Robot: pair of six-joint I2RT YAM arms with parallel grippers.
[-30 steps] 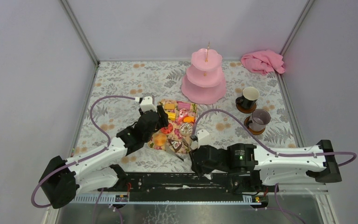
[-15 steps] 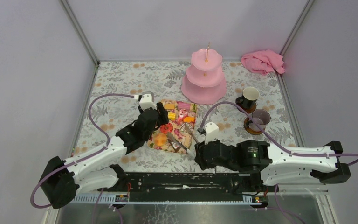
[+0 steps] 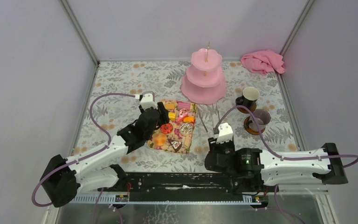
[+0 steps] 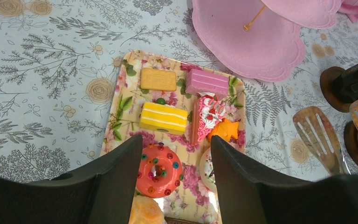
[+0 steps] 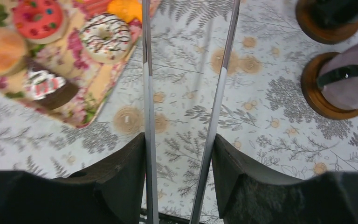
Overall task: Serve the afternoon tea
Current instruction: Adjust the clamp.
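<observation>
The toy cakes lie on the floral tray (image 3: pixel 190 140). My left gripper (image 4: pixel 176 154) hangs open just above it, with the red doughnut (image 4: pixel 159 170) below the gap, untouched. A yellow cake (image 4: pixel 163 118), a pink cake (image 4: pixel 207 83) and an orange star (image 4: pixel 226 130) lie beyond. My right gripper (image 5: pixel 179 144) is open around metal tongs (image 5: pixel 148 93), whose arms reach over the cloth between the tray and the mugs. The black mug (image 3: pixel 249 97) and grey mug (image 3: pixel 260 119) stand on coasters at the right. The pink three-tier stand (image 3: pixel 204 79) is behind the tray.
A pink cloth (image 3: pixel 262 61) lies crumpled in the back right corner. The white doughnut (image 5: pixel 105 37) and a chocolate cake (image 5: pixel 46 88) sit at the tray's near right end. Walls close in the table on three sides.
My right arm has swung right, away from the tray's near corner, carrying the tongs toward the mugs. The left gripper has barely moved.
</observation>
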